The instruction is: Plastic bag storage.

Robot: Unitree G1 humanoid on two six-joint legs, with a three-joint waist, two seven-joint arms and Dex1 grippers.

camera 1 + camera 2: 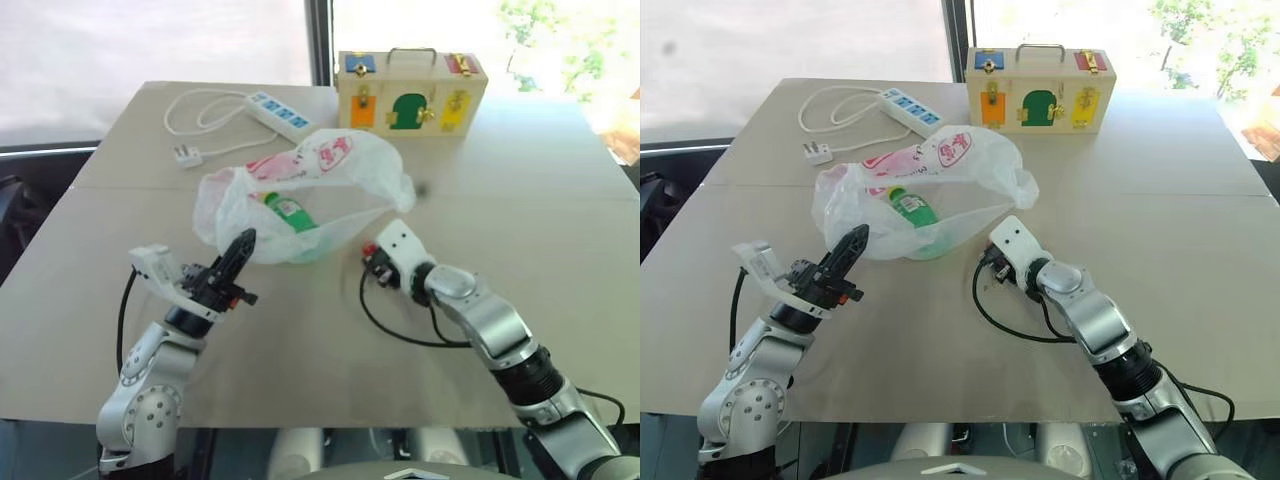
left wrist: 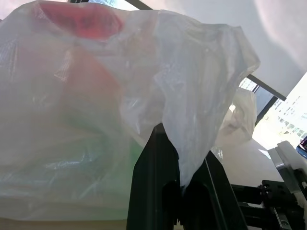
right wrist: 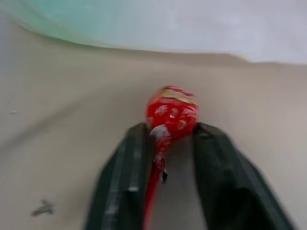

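On the table [image 1: 560, 200], the left pincer [image 1: 240, 247] is clamped on a fold of the plastic bag [image 1: 340, 170], its black fingers [image 2: 158, 191] pressed together on the thin film. The bag lies crumpled at the table's middle (a green bottle [image 1: 290, 212] shows through it), in front of the wooden box [image 1: 410, 92]. Just beside the bag, the right pincer [image 3: 165, 143] is closing on a red lollipop [image 3: 171, 111] at its wrapped neck.
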